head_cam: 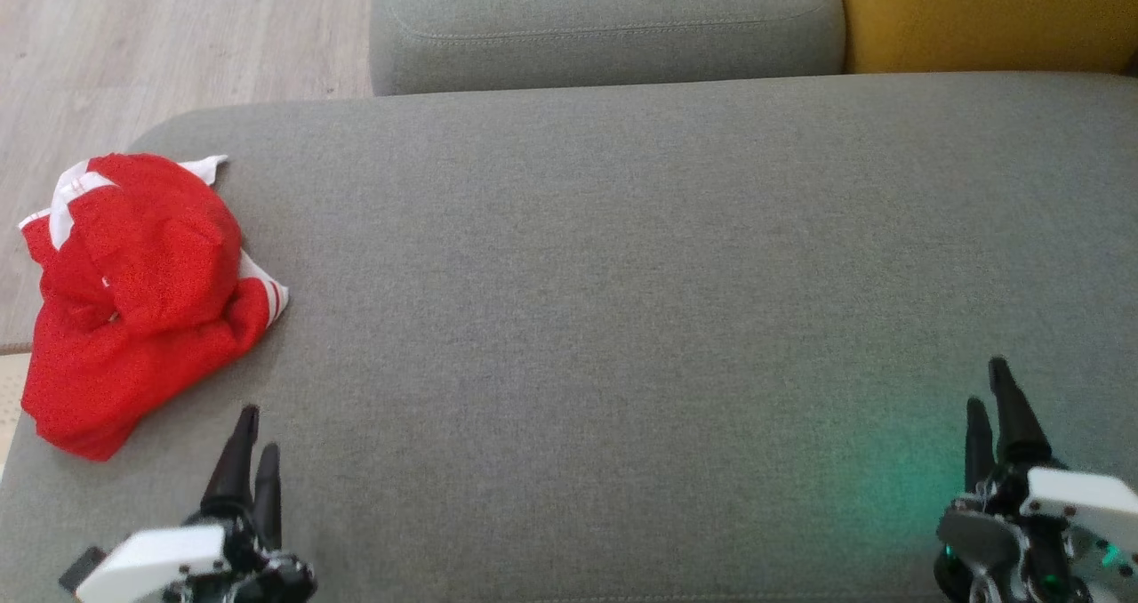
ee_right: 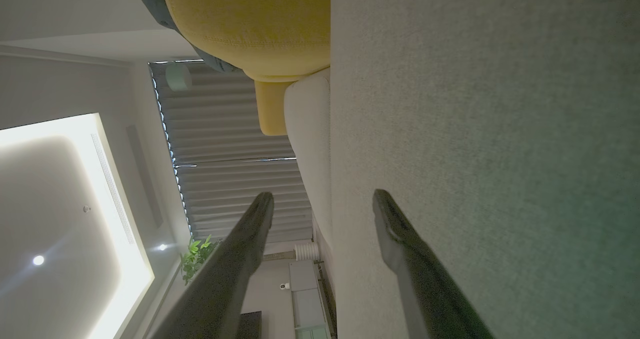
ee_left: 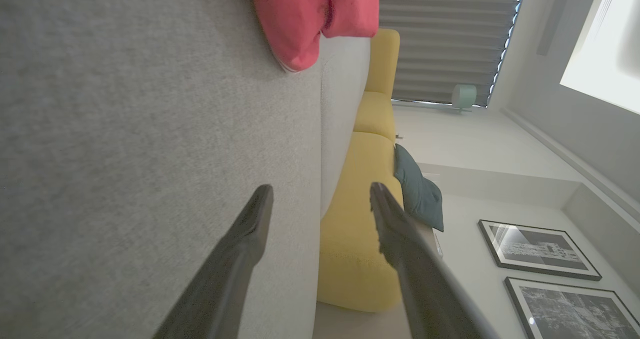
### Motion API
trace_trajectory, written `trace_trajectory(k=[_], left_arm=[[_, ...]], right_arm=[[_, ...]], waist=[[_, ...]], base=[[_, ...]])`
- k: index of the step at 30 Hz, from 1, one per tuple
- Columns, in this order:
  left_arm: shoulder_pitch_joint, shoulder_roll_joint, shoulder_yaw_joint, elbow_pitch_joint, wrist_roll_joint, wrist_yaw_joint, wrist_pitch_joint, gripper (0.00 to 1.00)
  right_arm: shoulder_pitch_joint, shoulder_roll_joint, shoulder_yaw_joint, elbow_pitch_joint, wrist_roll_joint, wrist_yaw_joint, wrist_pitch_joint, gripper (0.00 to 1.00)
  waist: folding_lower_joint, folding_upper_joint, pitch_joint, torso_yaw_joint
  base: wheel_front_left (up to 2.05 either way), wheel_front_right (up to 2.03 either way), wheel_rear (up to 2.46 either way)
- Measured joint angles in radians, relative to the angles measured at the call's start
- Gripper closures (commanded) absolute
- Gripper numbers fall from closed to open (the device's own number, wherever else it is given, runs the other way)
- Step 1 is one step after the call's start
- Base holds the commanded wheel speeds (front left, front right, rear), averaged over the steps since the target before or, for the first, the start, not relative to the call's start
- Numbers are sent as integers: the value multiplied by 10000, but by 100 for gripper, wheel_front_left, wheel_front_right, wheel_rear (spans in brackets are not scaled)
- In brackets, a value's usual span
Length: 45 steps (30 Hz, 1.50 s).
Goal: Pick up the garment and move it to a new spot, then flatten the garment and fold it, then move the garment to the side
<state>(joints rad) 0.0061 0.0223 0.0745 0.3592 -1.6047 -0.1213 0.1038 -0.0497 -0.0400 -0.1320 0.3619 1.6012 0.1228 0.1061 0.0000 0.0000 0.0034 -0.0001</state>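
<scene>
Head view: looks like the very start, with lifting, moving, flattening, folding and setting aside all left to do.
Shows the red garment (head_cam: 133,301) scrunched at the left edge of the grey seat (head_cam: 622,274), near the left gripper (head_cam: 259,431); shows that one and the right gripper (head_cam: 987,382) with fingers apart, holding nothing. Beyond, a grey cushion (head_cam: 605,25), a yellow sofa (head_cam: 978,7), wood floor (head_cam: 178,34). Not blocked by anything; might slip off that edge.

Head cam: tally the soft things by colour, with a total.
Red: 1, the garment
Grey: 2, the near cushion and the far cushion
Yellow: 1, the yellow cushion
Total: 4
</scene>
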Motion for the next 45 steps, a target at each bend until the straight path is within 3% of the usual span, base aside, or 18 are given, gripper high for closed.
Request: trace_trajectory(k=[12, 45], left_arm=[[28, -2, 2, 0, 658, 23, -357, 0], [-143, 8, -257, -142, 5348, 59, -1241, 0]], right_arm=[[133, -2, 274, -38, -660, 0, -286, 0], [-246, -4, 654, 84, -5239, 0, -1241, 0]], waist=[[0, 0, 26, 4], [0, 0, 111, -83]], base=[[0, 0, 0], [0, 0, 0]])
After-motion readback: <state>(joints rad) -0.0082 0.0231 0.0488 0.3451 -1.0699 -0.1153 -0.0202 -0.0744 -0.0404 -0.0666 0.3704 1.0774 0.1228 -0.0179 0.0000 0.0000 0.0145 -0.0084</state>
